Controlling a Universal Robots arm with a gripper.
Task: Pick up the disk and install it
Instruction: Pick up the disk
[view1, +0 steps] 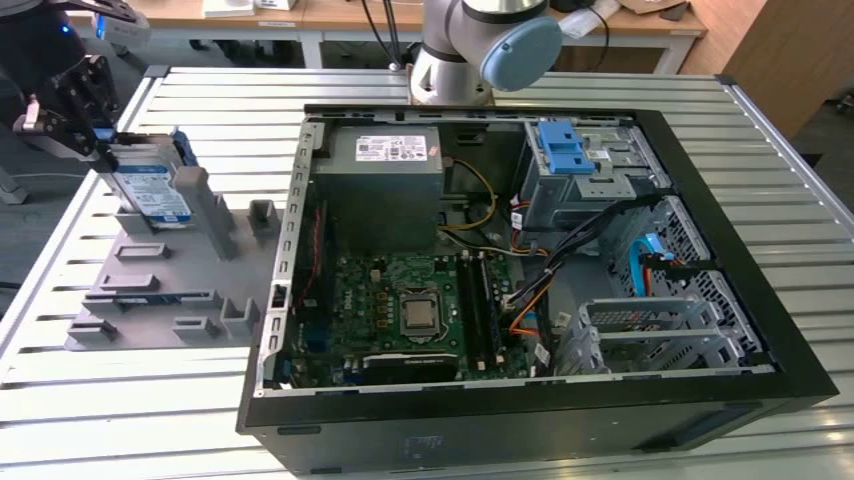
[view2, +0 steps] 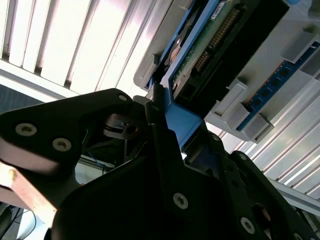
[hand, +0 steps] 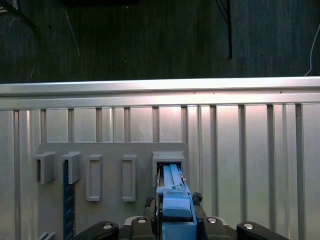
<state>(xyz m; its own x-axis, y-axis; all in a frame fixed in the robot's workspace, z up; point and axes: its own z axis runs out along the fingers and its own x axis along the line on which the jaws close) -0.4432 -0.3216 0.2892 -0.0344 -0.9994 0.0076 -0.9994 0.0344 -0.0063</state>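
The disk is standing on edge in the grey holder at the exterior view's left. I am clamping my gripper on its upper, blue-railed end. The open computer case is lying to the right.

I can read no word or number anywhere. The disk, standing upright in the grey holder on the table, carries a white-and-blue label, but its print is too fine for me to make out. The grey power supply box inside the open computer case bears a white sticker with dark lines of print, which I cannot read either. A small pale mark on the case's dark front wall is just as unclear
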